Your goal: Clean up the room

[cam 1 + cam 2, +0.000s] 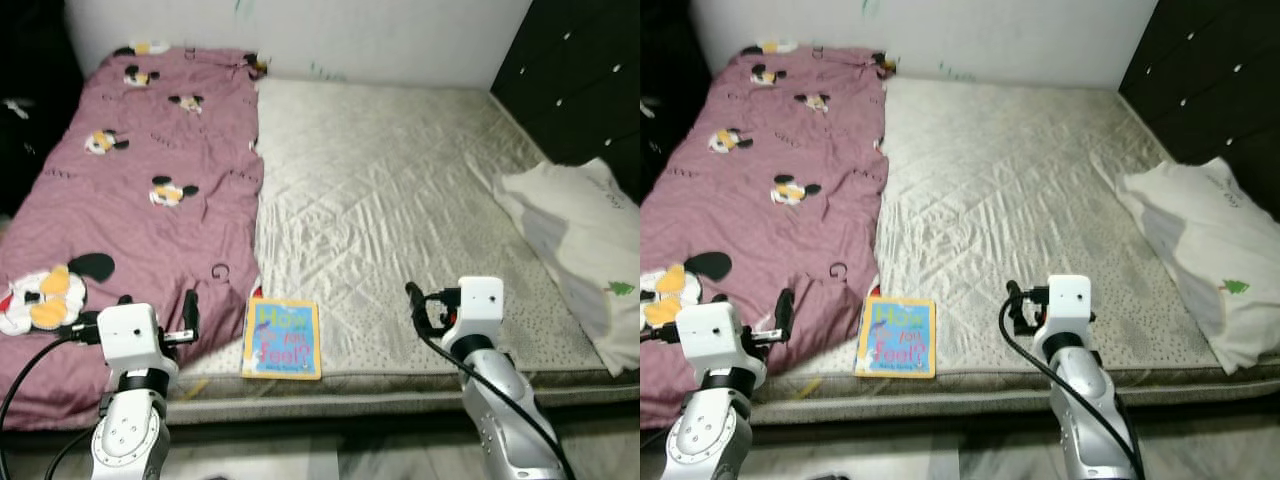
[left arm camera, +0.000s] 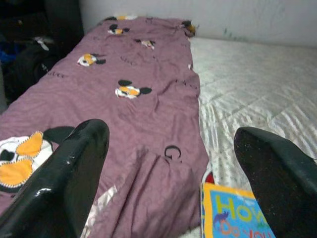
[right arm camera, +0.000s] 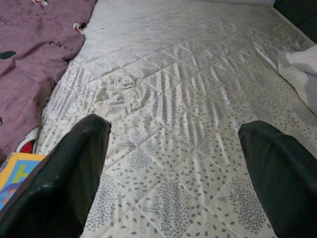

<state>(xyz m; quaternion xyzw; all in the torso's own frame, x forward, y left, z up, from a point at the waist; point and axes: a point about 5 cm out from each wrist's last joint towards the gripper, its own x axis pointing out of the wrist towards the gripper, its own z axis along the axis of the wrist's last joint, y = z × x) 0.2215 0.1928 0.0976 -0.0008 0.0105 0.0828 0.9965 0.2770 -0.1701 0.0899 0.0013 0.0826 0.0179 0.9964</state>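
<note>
1. Bed (image 1: 400,180): a bare quilted mattress fills the centre of the frame.
2. Purple blanket (image 1: 150,170): patterned with cartoon mice, it covers the left part of the bed.
3. Book (image 1: 282,338): lies flat at the lower centre, on the near edge of the mattress, just beside the blanket.
4. White pillow (image 1: 585,250): at the right edge.
5. Left claw (image 2: 168,148): fingers wide apart, empty, lower left, over the blanket.
6. Right claw (image 3: 173,148): fingers wide apart, empty, lower right, over the mattress.

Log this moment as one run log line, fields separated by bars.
scene: bed | book at near mattress edge beside purple blanket | pillow at right | left gripper open, empty | right gripper open, empty
</note>
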